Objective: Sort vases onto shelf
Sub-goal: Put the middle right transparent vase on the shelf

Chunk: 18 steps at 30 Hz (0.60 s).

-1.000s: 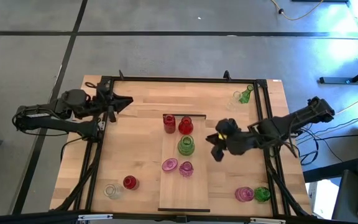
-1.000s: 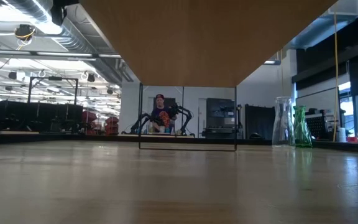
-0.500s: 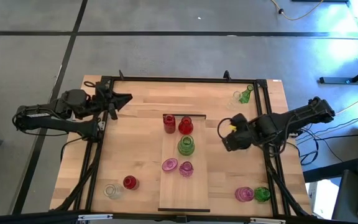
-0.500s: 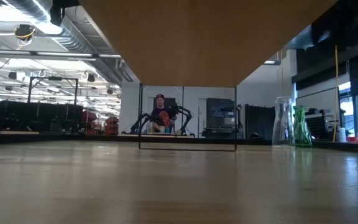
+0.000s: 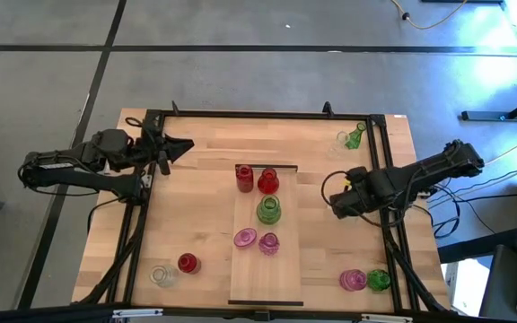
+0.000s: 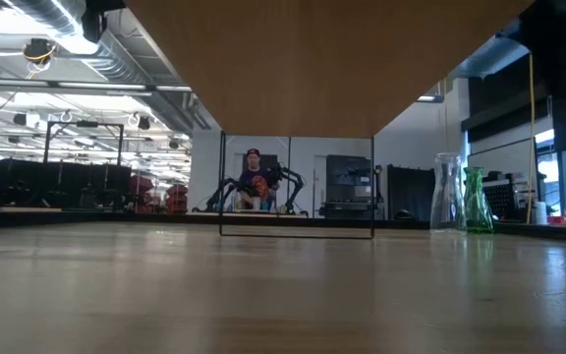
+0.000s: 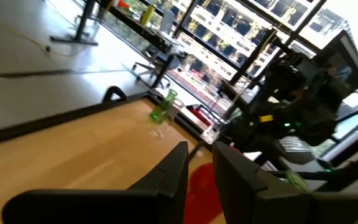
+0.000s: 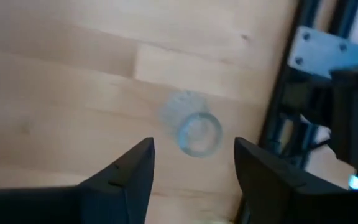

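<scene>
The shelf [image 5: 265, 269] lies mid-table and carries two red vases [image 5: 256, 179], a green vase [image 5: 268, 211] and two pink vases [image 5: 257, 240], all upright. My right gripper [image 5: 337, 204] is open to the right of the shelf. In the right wrist view, its fingers [image 8: 191, 180] hang above an upright clear vase [image 8: 194, 130] on the tabletop without touching it. In the high view I cannot make out this vase by the arm. My left gripper [image 5: 179, 144] waits partly open at the far left.
Loose vases stand on the table: clear [image 5: 161, 275] and red [image 5: 188, 263] near left, pink [image 5: 352, 280] and green [image 5: 379, 280] near right, clear [image 5: 340, 139] and green [image 5: 354, 136] far right. A black frame rail [image 5: 386, 179] runs beside my right arm. A person [image 6: 254, 182] sits far behind.
My right gripper has drawn back from the shelf toward the table's right edge. The vases on the shelf have stayed where they were.
</scene>
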### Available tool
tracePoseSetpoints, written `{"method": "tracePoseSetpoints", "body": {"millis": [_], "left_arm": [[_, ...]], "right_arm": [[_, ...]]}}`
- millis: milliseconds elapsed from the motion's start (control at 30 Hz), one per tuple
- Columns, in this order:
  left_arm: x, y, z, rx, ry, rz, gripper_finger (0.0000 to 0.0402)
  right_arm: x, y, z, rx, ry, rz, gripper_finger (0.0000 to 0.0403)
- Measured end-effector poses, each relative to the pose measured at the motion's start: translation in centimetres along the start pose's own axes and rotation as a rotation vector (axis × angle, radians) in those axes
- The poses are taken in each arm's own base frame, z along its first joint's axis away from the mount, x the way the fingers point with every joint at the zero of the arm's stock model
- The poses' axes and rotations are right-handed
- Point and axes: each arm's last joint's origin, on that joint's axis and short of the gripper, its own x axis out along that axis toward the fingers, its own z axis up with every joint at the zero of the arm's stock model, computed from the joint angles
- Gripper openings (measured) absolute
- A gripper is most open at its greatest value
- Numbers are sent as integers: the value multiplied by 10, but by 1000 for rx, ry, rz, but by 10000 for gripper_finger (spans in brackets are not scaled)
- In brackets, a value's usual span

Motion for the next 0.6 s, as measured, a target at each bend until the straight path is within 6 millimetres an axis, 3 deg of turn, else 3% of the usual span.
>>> {"method": "tracePoseSetpoints", "body": {"millis": [233, 600], "left_arm": [[1, -2, -2, -4, 46, -52, 68], [1, -2, -2, -4, 63, -74, 68]], "right_arm": [[27, -9, -16, 113, -5, -112, 185], [58, -1, -22, 240, -24, -32, 184]]}}
